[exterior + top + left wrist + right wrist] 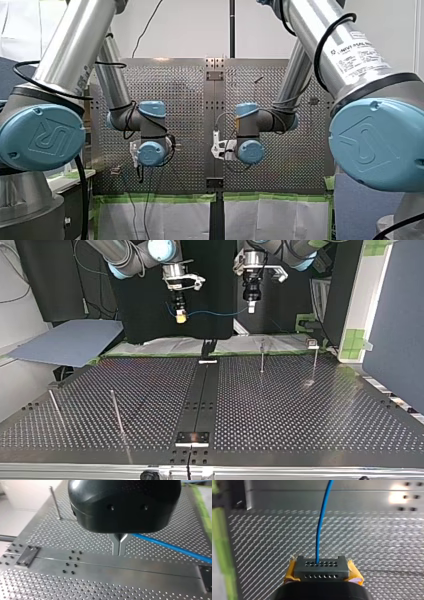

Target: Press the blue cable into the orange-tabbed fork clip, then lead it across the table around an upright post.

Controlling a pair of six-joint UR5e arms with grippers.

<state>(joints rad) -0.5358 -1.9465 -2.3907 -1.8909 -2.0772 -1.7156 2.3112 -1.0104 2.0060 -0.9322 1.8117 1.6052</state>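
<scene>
The blue cable (215,315) hangs in a shallow curve between my two grippers, high above the perforated table (300,410). My right gripper (181,316), with yellow pads, is shut on one end; in the right wrist view the cable (322,525) runs straight out from between the pads (355,576). My left gripper (119,548) has its metal fingers pressed together on the cable (172,548), which leads off to one side. A small clip (312,344) stands at the table's far edge, at the top view's right. Both grippers are hidden behind the wrists in the front view.
Thin upright posts stand on the table: two at the top view's far right (261,357) (315,362) and two at its near left (116,410) (56,407). A dark centre strip (200,395) runs across the table. One post (55,502) shows beyond my left gripper.
</scene>
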